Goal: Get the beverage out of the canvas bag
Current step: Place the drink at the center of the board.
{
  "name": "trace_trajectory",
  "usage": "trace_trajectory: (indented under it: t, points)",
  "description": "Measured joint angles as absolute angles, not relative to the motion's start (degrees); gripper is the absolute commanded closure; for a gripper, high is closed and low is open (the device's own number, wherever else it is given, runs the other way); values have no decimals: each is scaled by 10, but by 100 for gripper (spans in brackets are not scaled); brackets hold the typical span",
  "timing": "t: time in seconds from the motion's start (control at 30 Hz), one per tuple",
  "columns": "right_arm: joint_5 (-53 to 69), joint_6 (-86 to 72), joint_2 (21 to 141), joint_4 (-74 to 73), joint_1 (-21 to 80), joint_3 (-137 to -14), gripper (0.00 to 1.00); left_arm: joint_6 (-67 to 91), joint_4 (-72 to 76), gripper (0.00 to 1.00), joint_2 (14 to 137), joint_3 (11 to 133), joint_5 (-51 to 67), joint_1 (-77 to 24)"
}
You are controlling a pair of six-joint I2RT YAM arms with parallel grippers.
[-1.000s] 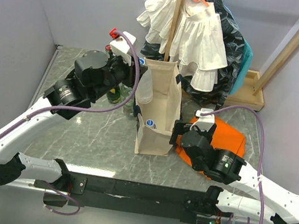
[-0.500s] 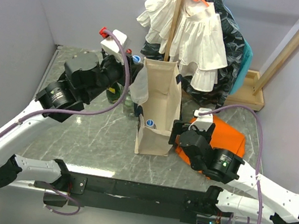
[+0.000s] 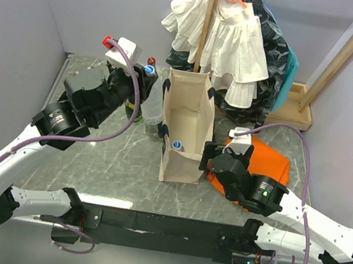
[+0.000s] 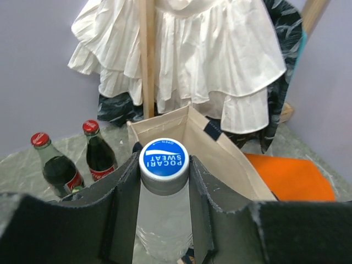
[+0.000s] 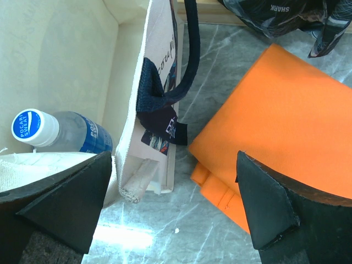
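The cream canvas bag (image 3: pixel 187 130) stands upright in the middle of the table, its top open. My left gripper (image 3: pixel 146 81) is shut on the neck of a clear beverage bottle (image 3: pixel 154 111) with a blue cap (image 4: pixel 163 158), holding it upright just left of the bag (image 4: pixel 225 157), outside it. A second blue-capped bottle (image 5: pixel 55 132) lies inside the bag (image 5: pixel 148 104). My right gripper (image 5: pixel 176 212) is open low at the bag's right side. Its left finger (image 5: pixel 66 206) is at the bag's rim, and the other finger is over the orange cloth.
Two dark glass bottles with red caps (image 4: pixel 99 157) stand on the table left of the bag. A folded orange cloth (image 3: pixel 270 161) lies to the right of it. White clothes on a wooden rack (image 3: pixel 220 34) hang behind, and a wooden frame (image 3: pixel 299 108) stands at the back right.
My left arm has carried the clear bottle up and to the left, from the bag's left edge to a spot outside it. The right arm has not moved.
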State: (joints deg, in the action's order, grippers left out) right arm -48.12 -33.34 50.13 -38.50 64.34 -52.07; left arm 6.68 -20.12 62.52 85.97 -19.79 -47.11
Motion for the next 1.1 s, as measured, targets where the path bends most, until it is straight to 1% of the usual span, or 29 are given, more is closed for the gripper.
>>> trace_trajectory:
  t: [0.47,0.87,1.1]
  points:
    - [-479,-331,505,-382,643,-521,0,68,-232,99,613,788,-278,-471]
    - [-475,-331,504,-381,643,-521,0,67,-221,99,605,723,-350,-471]
    - [-475,-331,500,-381,643,-521,0,73,-197,99,618,696,-351,-446]
